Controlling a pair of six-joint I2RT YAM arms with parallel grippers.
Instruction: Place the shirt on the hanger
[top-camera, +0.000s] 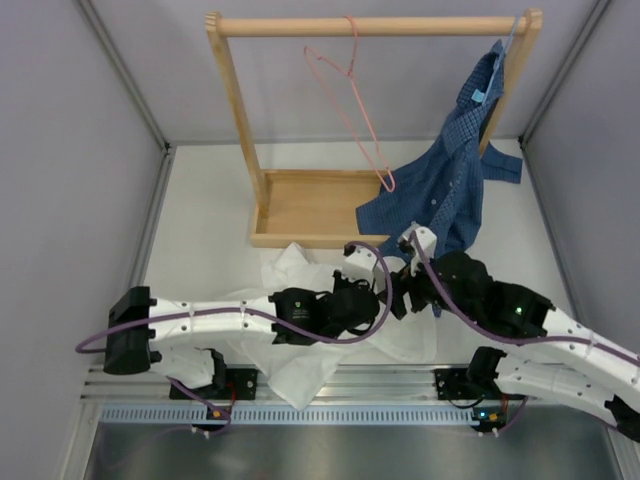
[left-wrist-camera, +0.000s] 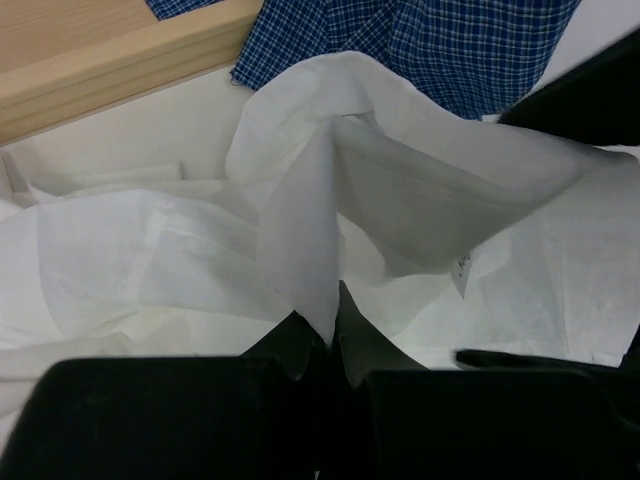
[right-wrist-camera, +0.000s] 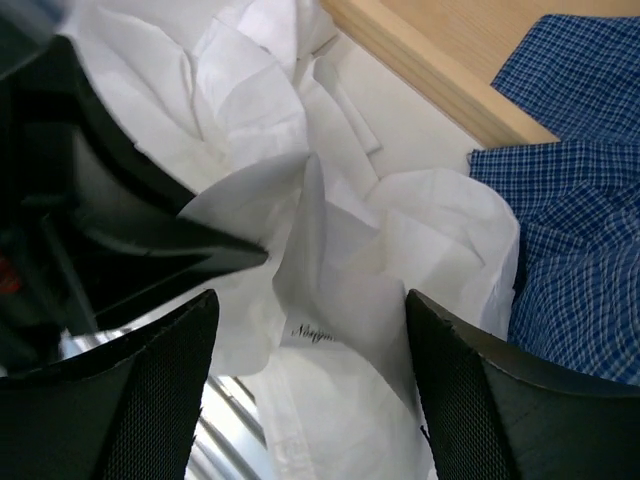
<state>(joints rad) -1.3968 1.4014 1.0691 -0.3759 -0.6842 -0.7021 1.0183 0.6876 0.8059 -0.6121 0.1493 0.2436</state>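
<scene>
The white shirt (top-camera: 300, 345) lies crumpled on the table in front of the rack, under both arms. My left gripper (top-camera: 378, 287) is shut on a raised fold of the shirt (left-wrist-camera: 300, 230), near its collar. My right gripper (top-camera: 408, 290) is open just to the right, its fingers (right-wrist-camera: 170, 390) on either side of the same lifted white cloth (right-wrist-camera: 360, 290) with its label. The pink wire hanger (top-camera: 352, 105) hangs by its hook from the wooden rail, empty, well above and behind both grippers.
A wooden rack (top-camera: 240, 110) with a tray base (top-camera: 300, 205) stands at the back. A dark blue checked shirt (top-camera: 450, 175) hangs from the rack's right post and drapes over the tray, close behind the grippers. It shows in both wrist views (left-wrist-camera: 440, 40) (right-wrist-camera: 580, 240).
</scene>
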